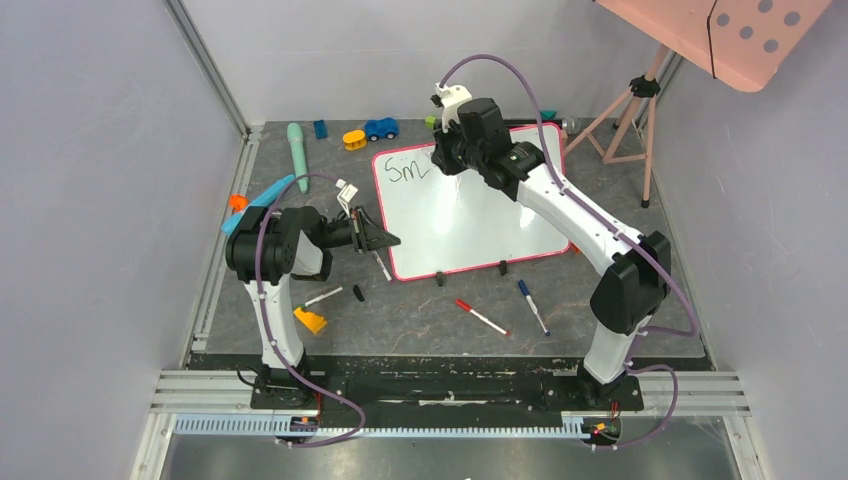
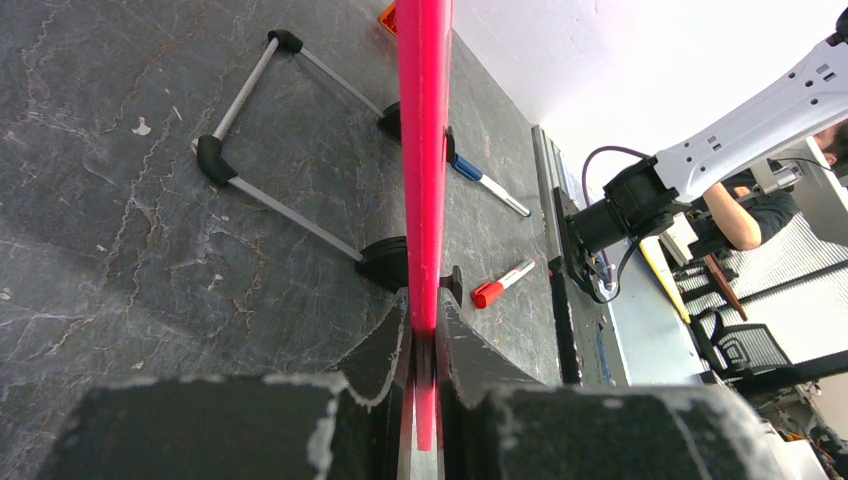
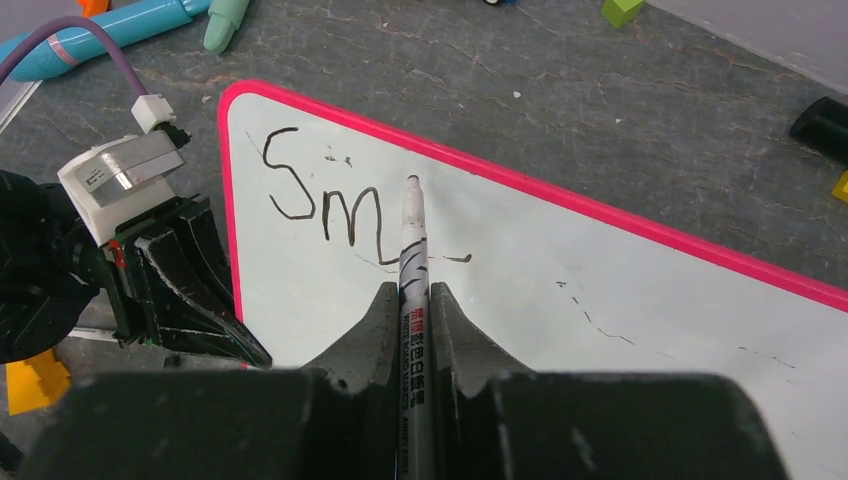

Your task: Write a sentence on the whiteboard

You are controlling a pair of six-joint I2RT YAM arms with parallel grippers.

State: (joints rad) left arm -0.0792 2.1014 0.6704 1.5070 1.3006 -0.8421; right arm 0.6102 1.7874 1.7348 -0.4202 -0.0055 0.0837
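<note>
The whiteboard [image 1: 470,215] is found at the middle of the table, on a dark grey mat [image 1: 420,320] with a rough, stone-like grain. The board is a glossy white rectangle with rounded corners, edged by a thin pink-red frame, and two small black feet are seen at its near edge. In the left wrist view the frame is seen edge-on as a smooth bright strip, and beside it a thin metal wire stand [image 2: 270,190] with black ends is seen resting on the mat.

The board's left edge, close to the near corner, is pinched by the left gripper [image 1: 375,238]; its scuffed black fingers are closed flat against both faces of the frame.

A slim white marker [image 3: 411,230] with printed lettering is clamped upright between the closed fingers of the right gripper [image 3: 410,295], above the far left corner of the board. The dark tip is held just beside the last letter written; whether it touches the surface cannot be told.

Of the sentence [image 3: 325,200], only "Sm" is written so far, in thin black strokes, with a faint line trailing to the right.

A red-capped marker [image 1: 482,318] and a blue-capped marker [image 1: 532,306] are laid on the mat near the board's near edge, well apart from both grippers.
</note>
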